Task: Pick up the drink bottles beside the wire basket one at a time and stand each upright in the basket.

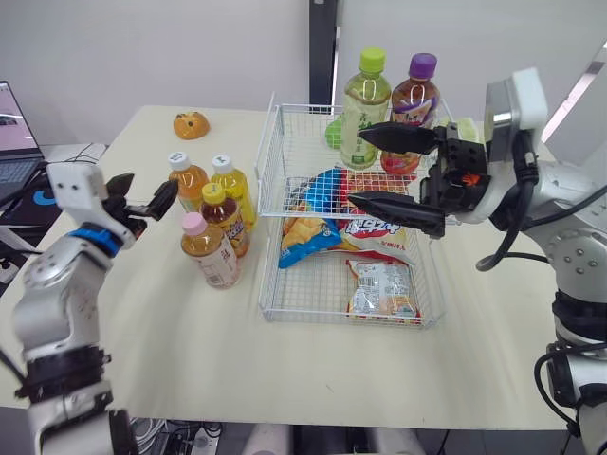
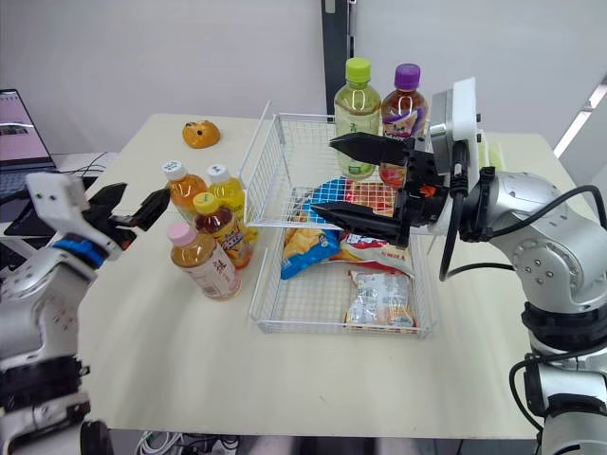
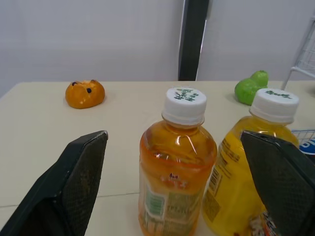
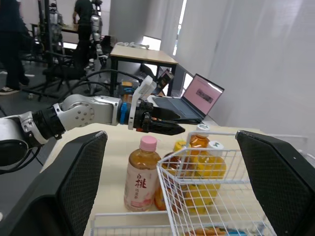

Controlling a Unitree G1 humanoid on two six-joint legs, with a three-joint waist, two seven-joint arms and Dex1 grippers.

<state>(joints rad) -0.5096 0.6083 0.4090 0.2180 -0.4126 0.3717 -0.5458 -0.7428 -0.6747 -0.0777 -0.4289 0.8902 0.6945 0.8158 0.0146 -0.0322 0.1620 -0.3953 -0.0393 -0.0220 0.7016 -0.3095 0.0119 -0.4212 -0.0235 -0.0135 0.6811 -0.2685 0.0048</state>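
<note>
Four plastic bottles (image 1: pixel 210 254) beside wire basket (image 1: pixel 313 318)

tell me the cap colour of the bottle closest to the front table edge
Pink. The cap shows best in the left eye view.

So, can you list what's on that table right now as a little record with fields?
Basket: wire basket, snack packets inside
Far end of it: green-cap bottle, purple-cap bottle, both upright
Beside it: four bottles, upright
Left end effector: open, by the four bottles
Right end effector: open, over the basket
Also: orange toy
</note>
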